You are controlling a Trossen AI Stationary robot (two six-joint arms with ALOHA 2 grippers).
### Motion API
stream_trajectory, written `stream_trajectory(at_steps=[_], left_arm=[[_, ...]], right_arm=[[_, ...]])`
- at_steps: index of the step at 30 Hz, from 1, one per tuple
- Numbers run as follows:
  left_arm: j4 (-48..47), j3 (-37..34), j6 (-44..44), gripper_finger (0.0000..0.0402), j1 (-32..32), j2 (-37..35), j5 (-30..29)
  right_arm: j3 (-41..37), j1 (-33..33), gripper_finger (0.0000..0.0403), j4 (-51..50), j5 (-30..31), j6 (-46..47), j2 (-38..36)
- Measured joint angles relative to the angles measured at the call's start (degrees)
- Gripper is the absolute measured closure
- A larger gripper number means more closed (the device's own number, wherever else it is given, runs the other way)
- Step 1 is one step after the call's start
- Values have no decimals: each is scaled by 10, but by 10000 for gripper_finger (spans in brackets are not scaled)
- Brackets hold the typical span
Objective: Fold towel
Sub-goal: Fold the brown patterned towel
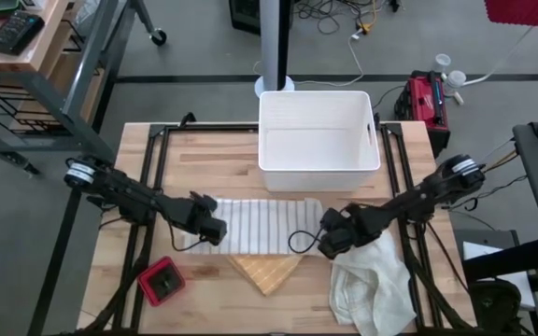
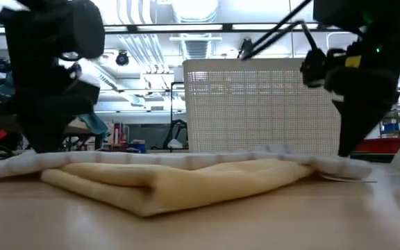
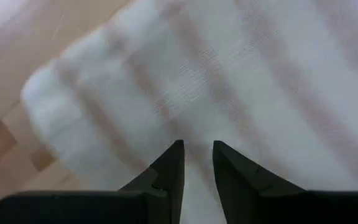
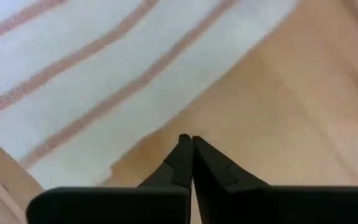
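Right gripper (image 4: 192, 163) is fully closed on nothing, with the striped towel (image 1: 250, 227) edge just ahead of its tips; lifting now risks leaving that corner behind. Left gripper (image 3: 197, 163) stands slightly parted over the towel's opposite end, with no cloth visibly between its fingers, so an uneven pull may skew the fold.

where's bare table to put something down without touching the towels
Bare wood lies left of the white bin, behind the striped towel. A smaller patch sits along the front edge between the red box and the yellow cloth. The middle and front right are crowded: both grippers, plus the crumpled white towel.
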Motion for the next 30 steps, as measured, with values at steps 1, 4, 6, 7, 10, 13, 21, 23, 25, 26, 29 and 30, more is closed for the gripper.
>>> stream_trajectory(at_steps=[1, 4, 6, 7, 10, 13, 21, 23, 25, 26, 29, 30], left_arm=[[-8, 5, -1, 326, -2, -1, -6], [-12, 17, 4, 326, -4, -2, -11], [-7, 30, 14, 326, -6, -5, -17], [-11, 36, 22, 326, -8, -6, -23], [-7, 65, 63, 326, -19, -12, -64], [-6, 95, 127, 326, -43, -29, -125], [36, 101, 203, 326, -107, -91, -289], [60, 77, 202, 326, -109, -108, -293], [95, 41, 203, 326, -109, -125, -294], [114, 21, 203, 326, -109, -131, -293], [195, -41, 203, 326, -109, -148, -293], [216, -59, 205, 326, -109, -153, -293]], right_arm=[[0, 2, 402, 0, 10, -1, -8], [0, 5, 401, 1, 59, -1, -30], [0, 6, 402, -2, 85, -8, -40], [0, 6, 402, 2, 94, -16, -43], [0, 6, 402, 6, 106, -42, -53], [0, 13, 402, 28, 108, -83, -66], [-50, 17, 403, 139, 108, -122, -124], [-72, 8, 403, 126, 109, -97, -147], [-97, 1, 403, 130, 107, -69, -168], [-112, -3, 403, 133, 104, -53, -180], [-151, -15, 403, 155, 95, 16, -201], [-162, -18, 403, 163, 93, 39, -204]])
